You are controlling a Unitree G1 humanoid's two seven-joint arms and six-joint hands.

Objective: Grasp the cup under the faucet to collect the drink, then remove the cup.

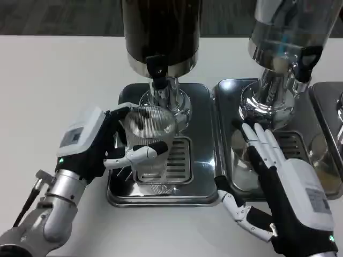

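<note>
- The white table carries everything, spreading wide to the left of the dark dispenser and running back behind it.
- The dark dispenser stands tall at the middle, its body nearly black, with a chrome collar and stem beneath it.
- A second dispenser, clear-bodied, stands just to the right of the dark dispenser on its own chrome foot.
- The drip tray lies under the dark dispenser, a shiny steel pan with a slotted grille toward its front.
- Another steel tray sits under the second dispenser, side by side with the drip tray.
- The right hand hovers over that second tray, right of the dark dispenser, fingers straight and spread with the thumb out to the side, holding nothing.
- The left hand comes in from the left of the dark dispenser and wraps the cup, thumb across its front and fingers round its back.
- The cup is a clear ribbed glass standing upright on the drip tray, directly below the dark dispenser's spout, held in the left hand.
- The faucet is a small black tap on the dark dispenser's chrome collar, right above the cup's rim; I cannot tell whether any drink is flowing.
</note>
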